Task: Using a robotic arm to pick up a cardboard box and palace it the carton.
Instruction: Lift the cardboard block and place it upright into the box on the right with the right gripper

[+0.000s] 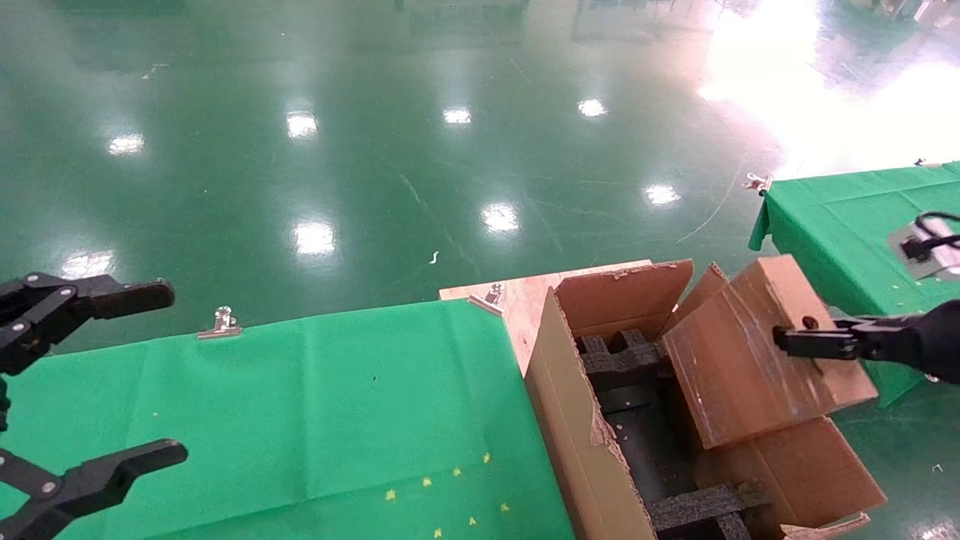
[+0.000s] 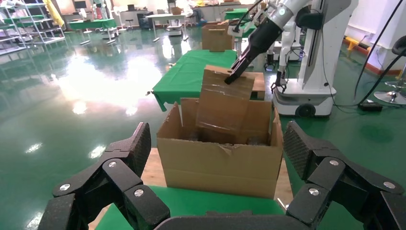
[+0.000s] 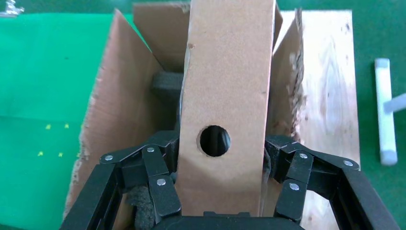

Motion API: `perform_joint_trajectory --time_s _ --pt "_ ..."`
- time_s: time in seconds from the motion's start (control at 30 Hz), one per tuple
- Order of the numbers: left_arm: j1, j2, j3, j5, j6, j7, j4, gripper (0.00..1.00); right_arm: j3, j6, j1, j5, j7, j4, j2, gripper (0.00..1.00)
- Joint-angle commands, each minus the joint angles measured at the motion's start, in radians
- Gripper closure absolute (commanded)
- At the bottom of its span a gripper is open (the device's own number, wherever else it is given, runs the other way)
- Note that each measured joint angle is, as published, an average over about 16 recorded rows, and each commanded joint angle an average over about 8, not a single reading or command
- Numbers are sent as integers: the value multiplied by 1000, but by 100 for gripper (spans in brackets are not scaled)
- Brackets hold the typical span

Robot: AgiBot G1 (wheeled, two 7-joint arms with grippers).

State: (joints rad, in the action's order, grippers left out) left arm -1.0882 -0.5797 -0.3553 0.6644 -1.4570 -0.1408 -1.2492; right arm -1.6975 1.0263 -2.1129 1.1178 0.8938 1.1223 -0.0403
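Note:
My right gripper (image 1: 795, 343) is shut on the small cardboard box (image 1: 757, 352) and holds it tilted over the open carton (image 1: 570, 420). In the right wrist view the box (image 3: 225, 86) fills the middle, its round hole facing the camera, clamped between the fingers (image 3: 158, 177) on both sides. The carton has torn flaps and black foam inserts (image 1: 637, 360) inside. In the left wrist view the box (image 2: 225, 103) hangs partly inside the carton (image 2: 220, 165), held from above by the white arm (image 2: 268, 28). My left gripper (image 1: 112, 375) is open and empty over the green table at the left.
A green cloth covers the table (image 1: 300, 405) left of the carton, held by metal clips (image 1: 221, 324). The carton stands on a wooden board (image 1: 517, 296). A second green table (image 1: 847, 225) lies at the right. Green glossy floor beyond.

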Motion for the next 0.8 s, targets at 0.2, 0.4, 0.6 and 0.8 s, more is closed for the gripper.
perform_joint_trajectory --time_s 0.2,0.4,0.6,0.8 --pt "0 0 0 0 0 0 0 0 -41 -93 43 48 86 21 -22 100" --pt "0 0 0 0 0 0 0 0 -66 -129 72 68 111 31 -44 100" --pt "0 0 0 0 0 0 0 0 -90 -160 108 54 99 16 -69 100" --pt "0 0 0 0 0 0 0 0 -114 -211 156 17 80 -20 -103 100"
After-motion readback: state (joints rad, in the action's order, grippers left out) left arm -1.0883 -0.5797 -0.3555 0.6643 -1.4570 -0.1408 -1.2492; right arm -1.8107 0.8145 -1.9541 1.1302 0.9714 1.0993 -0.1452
